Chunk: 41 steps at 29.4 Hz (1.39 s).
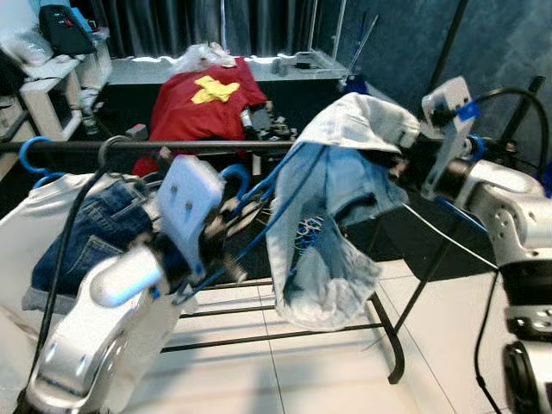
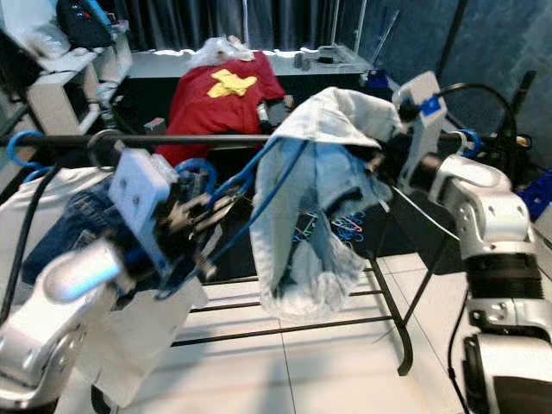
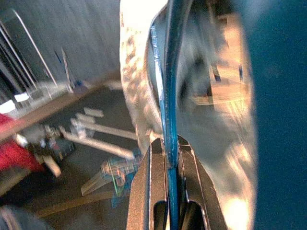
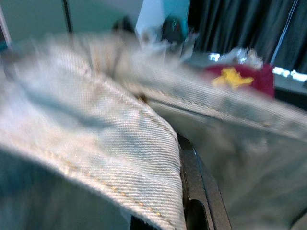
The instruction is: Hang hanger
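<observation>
Nearest, left gripper (image 3: 169,163) pinched tight on thin blue plastic hanger (image 1: 259,191). Beyond, pale twill denim garment (image 1: 332,203) draped on it, in front of black metal rail (image 1: 138,147). Right gripper (image 1: 398,159) buried in denim folds, finger spread unclear.

White tiled floor (image 1: 302,371), dark curtains (image 1: 198,26), white shelf (image 1: 52,95) at left.

Dim room, motion blur throughout; wrist views smeared, soft focus.
</observation>
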{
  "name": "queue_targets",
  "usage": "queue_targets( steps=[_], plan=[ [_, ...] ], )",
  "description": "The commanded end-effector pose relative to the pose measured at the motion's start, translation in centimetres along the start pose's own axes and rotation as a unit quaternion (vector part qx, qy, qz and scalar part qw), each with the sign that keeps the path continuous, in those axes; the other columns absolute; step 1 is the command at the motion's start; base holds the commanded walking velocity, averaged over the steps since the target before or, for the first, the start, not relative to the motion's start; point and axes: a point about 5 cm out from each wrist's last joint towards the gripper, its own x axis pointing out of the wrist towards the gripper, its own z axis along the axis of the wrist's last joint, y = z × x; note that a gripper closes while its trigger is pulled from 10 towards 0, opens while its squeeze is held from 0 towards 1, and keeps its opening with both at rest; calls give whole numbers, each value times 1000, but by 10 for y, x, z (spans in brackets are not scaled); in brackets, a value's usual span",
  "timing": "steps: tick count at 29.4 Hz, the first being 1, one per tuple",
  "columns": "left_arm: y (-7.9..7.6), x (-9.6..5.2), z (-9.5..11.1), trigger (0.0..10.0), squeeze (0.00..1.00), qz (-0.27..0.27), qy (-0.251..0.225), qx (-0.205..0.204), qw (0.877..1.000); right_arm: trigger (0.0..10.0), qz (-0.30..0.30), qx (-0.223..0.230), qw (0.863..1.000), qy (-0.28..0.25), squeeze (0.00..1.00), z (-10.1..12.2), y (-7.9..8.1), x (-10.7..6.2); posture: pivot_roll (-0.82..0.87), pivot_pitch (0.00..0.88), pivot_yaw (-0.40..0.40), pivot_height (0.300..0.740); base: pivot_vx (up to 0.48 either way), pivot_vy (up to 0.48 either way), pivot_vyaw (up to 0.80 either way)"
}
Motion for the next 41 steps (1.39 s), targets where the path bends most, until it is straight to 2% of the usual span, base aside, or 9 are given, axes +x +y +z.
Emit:
queue_targets(
  steps=[1, 9, 19, 21, 22, 23, 24, 31, 41],
  plan=[
    [-6, -5, -10, 0, 0, -22, 29, 15, 999, 0, -8, 10, 999, -44, 0, 17, -4, -2, -139, 0, -46, 740, 0, 0, 0],
    [-52, -32, -14, 2275, 0, -171, 51, -78, 981, 0, -86, 14, 996, 4, 0, 0, -22, 0, -114, 0, -56, 740, 0, 0, 0],
    [-41, -70, -25, 1725, 0, -82, 45, -159, 983, 0, -147, 64, 968, 194, 0, -97, -18, -15, -83, 0, -61, 740, 0, 0, 0],
    [-40, -74, -32, 4549, 0, -60, 56, -162, 983, 0, -136, 70, 966, 211, 0, -108, -14, -18, -78, 0, -66, 740, 0, 0, 0],
    [-39, -77, -44, 10000, 0, -23, 82, -161, 983, 4157, -129, 74, 963, 225, 0, -123, -9, -22, -67, 0, -74, 740, 0, 0, 0],
    [-37, -79, -59, 10000, 0, 27, 106, -169, 980, 4157, -128, 84, 959, 240, 0, -139, -4, -27, -65, 0, -74, 740, 0, 0, 0],
    [-34, -83, -85, 10000, 0, 118, 146, -190, 964, 10000, -143, 102, 948, 267, 0, -169, 4, -39, -62, 0, -74, 740, 0, 0, 0],
    [-49, -118, -160, 10000, 0, 357, 266, -282, 850, 10000, -198, 169, 907, 332, 0, -256, 51, -102, -44, 0, -70, 740, 0, 0, 0],
    [-74, -156, -192, 10000, 0, 396, 369, -257, 801, 10000, -212, 194, 891, 351, 0, -287, 80, -143, -48, 0, -51, 740, 0, 0, 0]
  ],
)
